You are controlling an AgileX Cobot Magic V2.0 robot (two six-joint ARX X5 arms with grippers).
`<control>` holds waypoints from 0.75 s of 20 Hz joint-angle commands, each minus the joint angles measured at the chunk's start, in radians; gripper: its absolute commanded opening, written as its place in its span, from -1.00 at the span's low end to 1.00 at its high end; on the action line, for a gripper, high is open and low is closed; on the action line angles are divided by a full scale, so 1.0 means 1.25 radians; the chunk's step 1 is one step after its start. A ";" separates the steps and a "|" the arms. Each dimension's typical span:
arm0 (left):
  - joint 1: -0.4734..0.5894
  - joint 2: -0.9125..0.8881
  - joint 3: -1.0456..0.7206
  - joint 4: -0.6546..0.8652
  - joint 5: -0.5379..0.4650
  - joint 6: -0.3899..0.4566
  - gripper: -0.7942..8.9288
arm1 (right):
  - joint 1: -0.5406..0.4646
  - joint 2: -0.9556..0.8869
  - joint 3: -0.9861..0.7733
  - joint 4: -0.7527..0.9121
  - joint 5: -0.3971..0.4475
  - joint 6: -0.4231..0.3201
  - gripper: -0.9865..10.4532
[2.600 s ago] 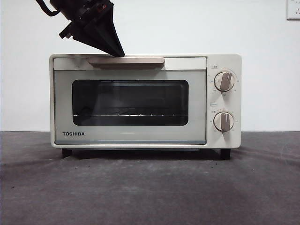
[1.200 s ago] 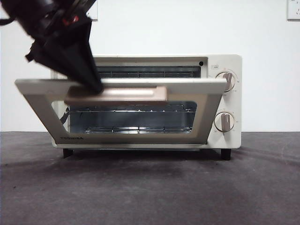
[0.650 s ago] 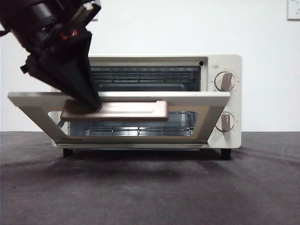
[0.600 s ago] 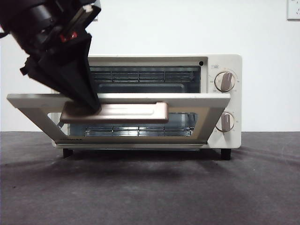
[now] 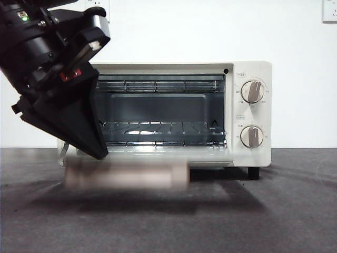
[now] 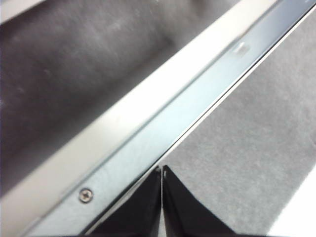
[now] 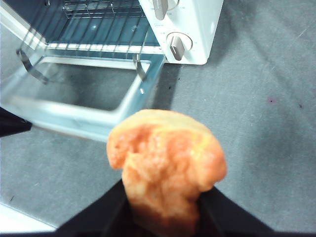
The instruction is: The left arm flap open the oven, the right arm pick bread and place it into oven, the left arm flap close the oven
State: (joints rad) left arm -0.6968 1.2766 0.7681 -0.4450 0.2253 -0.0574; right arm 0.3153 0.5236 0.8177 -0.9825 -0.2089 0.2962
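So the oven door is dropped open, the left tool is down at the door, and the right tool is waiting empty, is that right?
Not quite: the right tool is not empty. The right wrist view shows it shut on the bread, held above the table in front of the oven. The rest holds: the door is dropped open and the left tool is down at it, as the front view shows.

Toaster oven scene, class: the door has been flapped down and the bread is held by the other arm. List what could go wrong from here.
1. The right gripper holds the bread only by its lower part; the soft chunk could slip or tear on the way in.
2. The left gripper, jaws together, sits at the oven door edge and might block the bread's path.
3. The bread could catch on the wire rack of the toaster oven.
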 commanded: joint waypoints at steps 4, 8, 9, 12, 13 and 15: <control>-0.019 0.012 -0.016 0.013 -0.006 -0.024 -0.82 | 0.005 0.001 0.013 0.010 0.000 0.005 -0.62; -0.020 -0.056 0.002 -0.026 -0.006 -0.045 -0.82 | 0.005 0.006 0.013 0.015 -0.085 0.005 -0.62; -0.020 -0.089 0.013 -0.045 -0.006 -0.049 -0.82 | 0.007 0.016 0.013 0.026 -0.113 0.005 -0.62; -0.020 -0.197 0.045 -0.093 -0.006 -0.054 -0.82 | 0.018 0.056 0.012 0.086 -0.192 0.014 -0.62; -0.020 -0.233 0.053 -0.110 -0.007 -0.055 -0.82 | 0.025 0.071 0.012 0.106 -0.205 0.024 -0.62; -0.020 -0.299 0.071 -0.150 -0.007 -0.061 -0.82 | 0.051 0.115 0.012 0.164 -0.210 0.039 -0.62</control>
State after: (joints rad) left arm -0.7139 0.8932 0.8394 -0.6380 0.2146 -0.1242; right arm 0.3744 0.6613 0.8177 -0.7895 -0.4683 0.3248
